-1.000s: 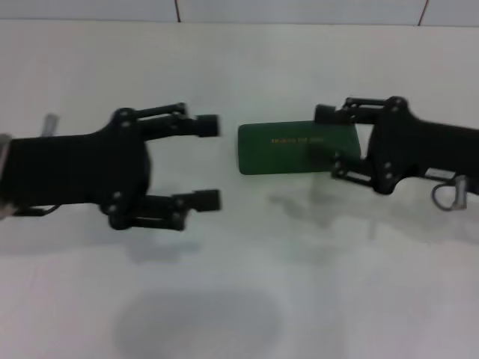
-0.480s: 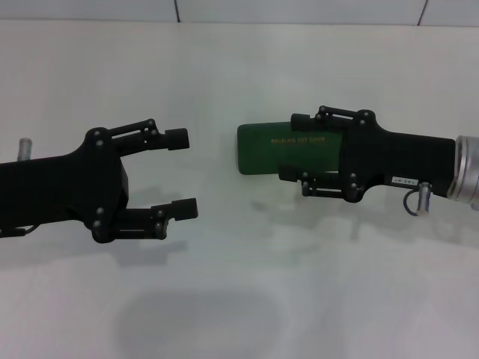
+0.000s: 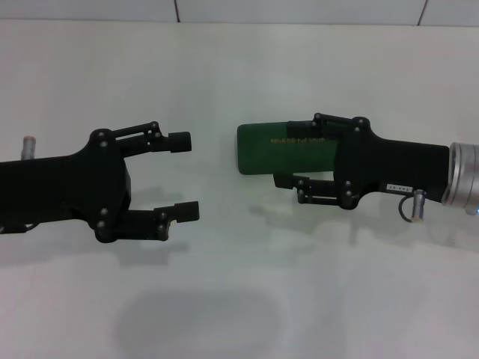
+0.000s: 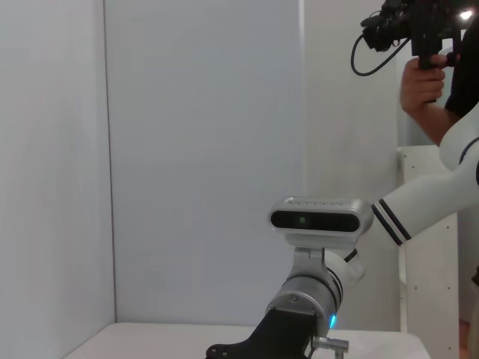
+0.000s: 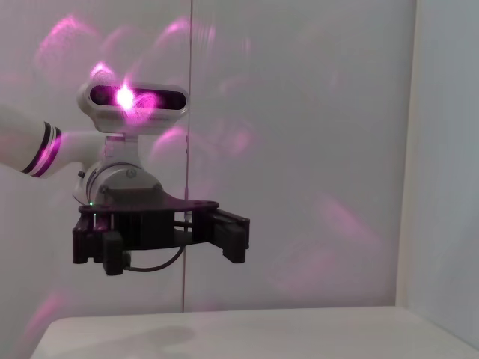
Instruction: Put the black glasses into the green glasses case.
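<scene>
The green glasses case (image 3: 288, 147) lies shut, lid up with its gold lettering showing, on the white table (image 3: 239, 67) a little toward the right edge and nearer the far edge than the near one. The right gripper (image 3: 288, 158) reaches in from the right side directly over the case's right half, one finger along the far long side and the other along the near one, spread about as wide as the case; whether the pads touch the shell cannot be told. The left gripper (image 3: 183, 176) hangs over bare table well to the left of the case, fingers spread wide and holding nothing. The black glasses are not visible in any view, so their place cannot be stated; they may be inside the closed case or out of view. The risk from here is that a squeeze on the smooth rounded shell lets it slip or skid sideways across the slick top. If the case must be opened, a one-sided pull could flip it instead of lifting the lid.
</scene>
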Controlling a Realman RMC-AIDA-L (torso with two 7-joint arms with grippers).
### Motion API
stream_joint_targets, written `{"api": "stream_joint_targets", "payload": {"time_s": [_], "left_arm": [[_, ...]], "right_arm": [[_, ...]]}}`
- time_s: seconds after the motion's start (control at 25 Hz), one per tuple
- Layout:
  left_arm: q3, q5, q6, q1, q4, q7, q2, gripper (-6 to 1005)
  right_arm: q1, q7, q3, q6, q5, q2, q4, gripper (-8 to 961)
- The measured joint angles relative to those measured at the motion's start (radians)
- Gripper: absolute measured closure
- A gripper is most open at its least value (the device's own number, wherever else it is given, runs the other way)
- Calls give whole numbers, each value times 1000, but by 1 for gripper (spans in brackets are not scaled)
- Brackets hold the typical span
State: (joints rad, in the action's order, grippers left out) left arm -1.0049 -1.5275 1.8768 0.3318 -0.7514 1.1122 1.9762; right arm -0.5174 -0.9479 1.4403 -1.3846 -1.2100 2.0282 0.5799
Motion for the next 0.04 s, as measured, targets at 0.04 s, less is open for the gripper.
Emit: {"api": "stream_joint_targets", "payload": {"time_s": [0.04], "left_arm": [[1,-1,-1,0,-1,-2,0,170]], "right_arm": [[0,3,0,0,5,0,-1,237]]}}
